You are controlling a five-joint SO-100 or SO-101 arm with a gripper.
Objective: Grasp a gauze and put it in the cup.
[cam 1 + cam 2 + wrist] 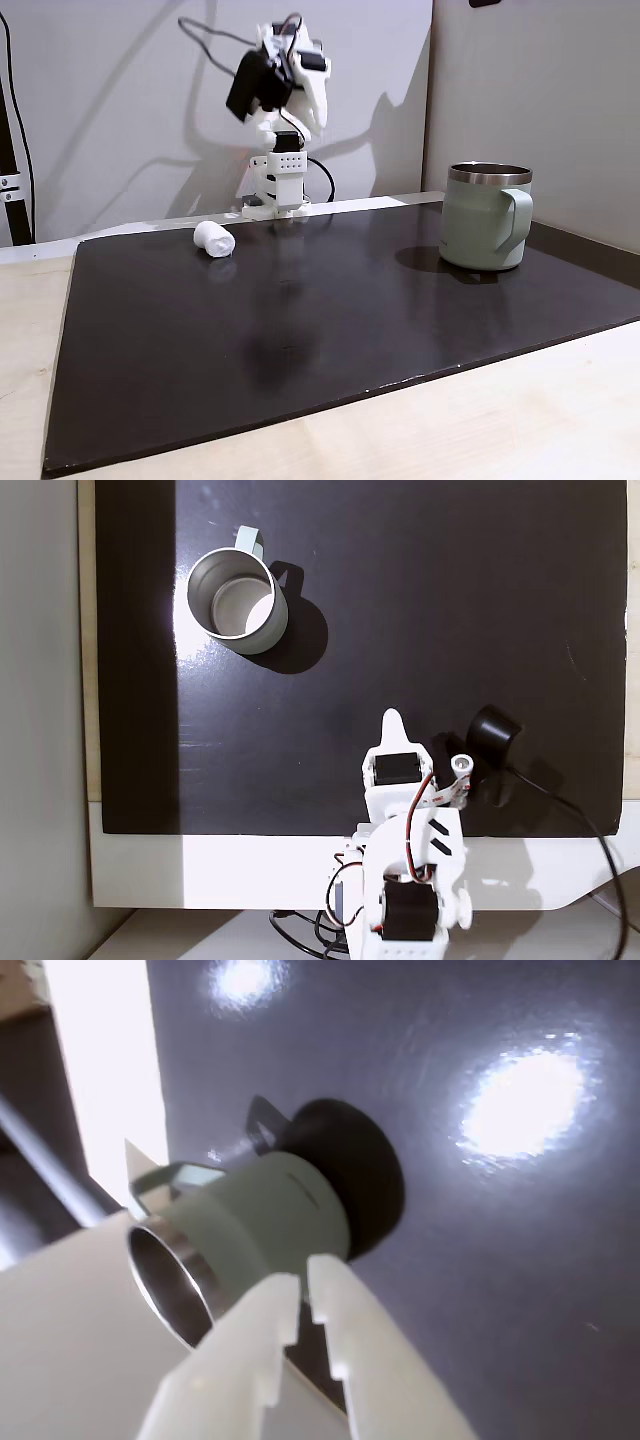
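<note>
dark mat on a pale worktop, plain walls behind

a glossy black mat (300,330) covers the light wood worktop (480,430); a grey-white wall (120,110) carries soft shadows, a beige panel (540,90) adjoins it, and bright lamp glare (520,1100) reflects off the mat.

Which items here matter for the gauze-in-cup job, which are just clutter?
Job:
- gauze, lying on the dark mat
- cup, upright, nothing inside
- hand, jaws nearly together, holding nothing

Clutter:
- dark mat
- black cables behind the arm's base

Gauze (214,240) lying apart from upright cup (484,218)
</note>
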